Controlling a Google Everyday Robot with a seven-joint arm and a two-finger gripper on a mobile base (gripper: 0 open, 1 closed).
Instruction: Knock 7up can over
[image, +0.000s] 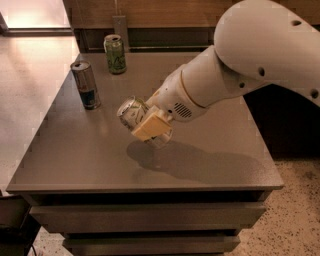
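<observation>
The gripper (146, 126) over the table (75, 160) hides part of the 7up can (131, 110); the arm (260, 50) is cut off at right.

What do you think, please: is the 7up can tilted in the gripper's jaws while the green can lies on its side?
No: the camera view shows the green can standing upright. The 7up can is indeed tilted in the gripper over the table.
</observation>
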